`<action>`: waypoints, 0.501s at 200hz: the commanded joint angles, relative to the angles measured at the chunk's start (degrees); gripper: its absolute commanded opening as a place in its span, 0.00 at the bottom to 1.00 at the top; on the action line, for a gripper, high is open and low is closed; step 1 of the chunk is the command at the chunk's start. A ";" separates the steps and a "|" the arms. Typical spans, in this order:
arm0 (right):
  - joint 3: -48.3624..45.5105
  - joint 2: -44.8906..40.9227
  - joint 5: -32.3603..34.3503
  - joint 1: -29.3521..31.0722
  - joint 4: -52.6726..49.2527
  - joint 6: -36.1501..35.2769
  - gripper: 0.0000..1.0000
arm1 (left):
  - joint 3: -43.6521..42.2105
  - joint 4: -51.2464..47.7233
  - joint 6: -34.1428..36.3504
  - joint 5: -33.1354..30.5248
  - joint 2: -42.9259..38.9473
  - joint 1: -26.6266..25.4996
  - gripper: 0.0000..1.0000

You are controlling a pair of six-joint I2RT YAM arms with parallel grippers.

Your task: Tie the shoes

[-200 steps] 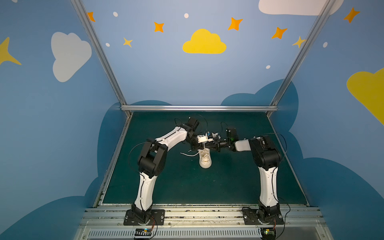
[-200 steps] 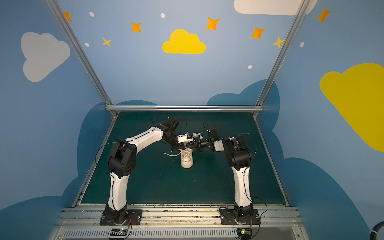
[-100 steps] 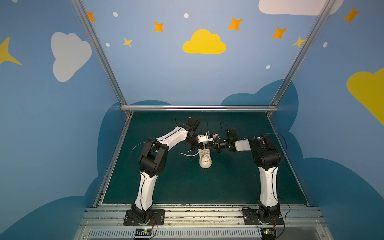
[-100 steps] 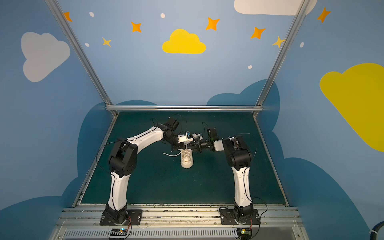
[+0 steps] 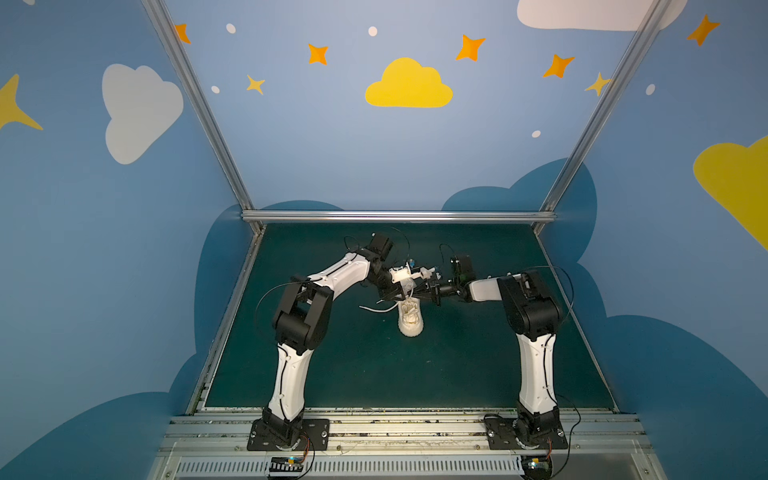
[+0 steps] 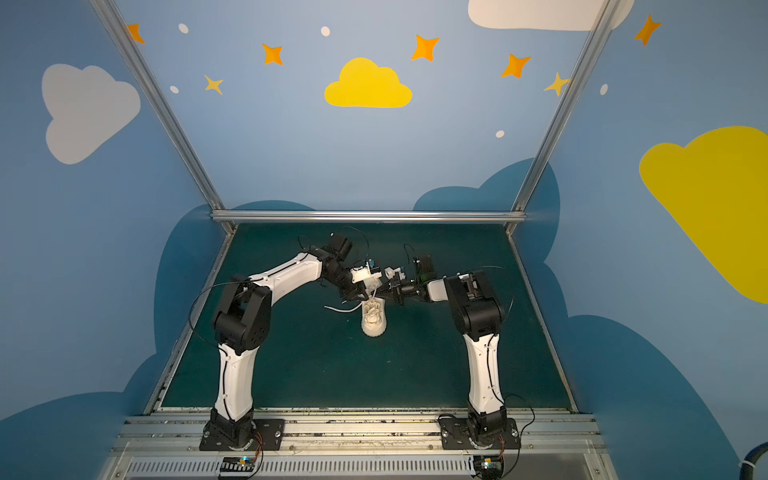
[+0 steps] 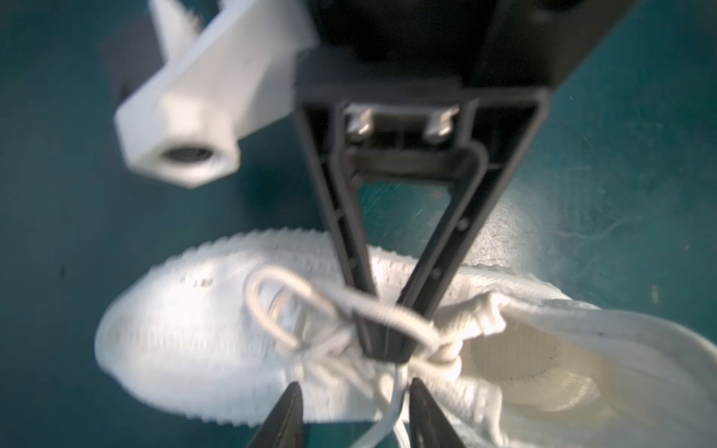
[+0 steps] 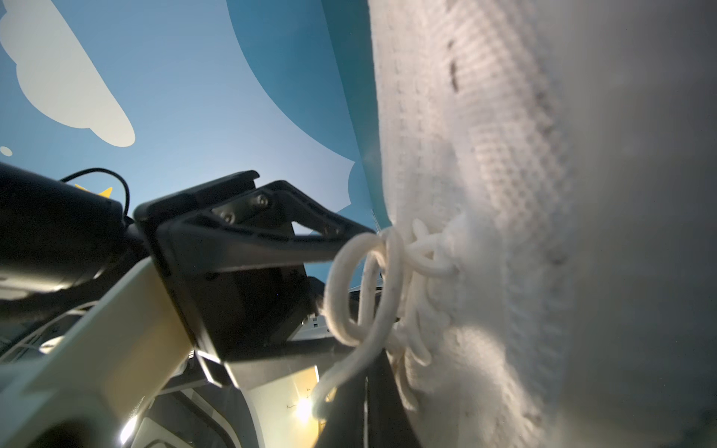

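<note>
The off-white knit shoe (image 5: pixel 410 322) (image 6: pixel 374 322) stands mid-mat, toe toward the back. Both grippers meet above its laces. In the left wrist view my left gripper (image 7: pixel 355 388) is open over the shoe (image 7: pixel 186 333), and a lace strand (image 7: pixel 392 411) runs loose between its fingers. My right gripper (image 7: pixel 382 351) comes in from the opposite side, shut on the lace at the knot, with a lace loop (image 7: pixel 271 306) beside it. In the right wrist view my right gripper (image 8: pixel 366 372) is shut next to coiled lace loops (image 8: pixel 341 287) against the shoe (image 8: pixel 504 194).
One loose lace end (image 5: pixel 372 309) trails on the green mat (image 5: pixel 374 374) to the left of the shoe. An aluminium rail (image 5: pixel 399 216) and blue walls close the back and sides. Both arm bases stand at the front edge.
My left gripper has opened and let go of the lace. My right gripper has closed fully on the lace. The arms and the shoe have hardly moved.
</note>
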 commanded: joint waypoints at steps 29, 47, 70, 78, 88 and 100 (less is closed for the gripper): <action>2.78 -1.57 0.85 0.35 -8.64 -7.83 0.00 | -3.41 9.22 -17.17 7.55 -5.72 4.59 0.63; 4.17 -2.10 1.64 0.51 -14.31 -12.61 0.00 | -3.10 12.58 -24.15 8.71 -4.86 4.82 0.66; 6.28 -2.30 2.27 0.71 -20.65 -17.02 0.00 | -0.85 15.04 -31.29 10.62 -2.24 4.92 0.68; 6.53 -2.22 2.30 0.71 -21.25 -17.41 0.00 | 0.39 14.93 -32.89 10.75 -1.06 4.61 0.69; 6.66 -2.23 2.35 0.73 -21.64 -17.71 0.00 | 1.50 15.25 -34.47 10.41 0.12 4.37 0.70; 6.58 -2.23 2.53 0.80 -21.88 -17.97 0.00 | 1.85 16.17 -35.65 10.29 1.15 3.94 0.71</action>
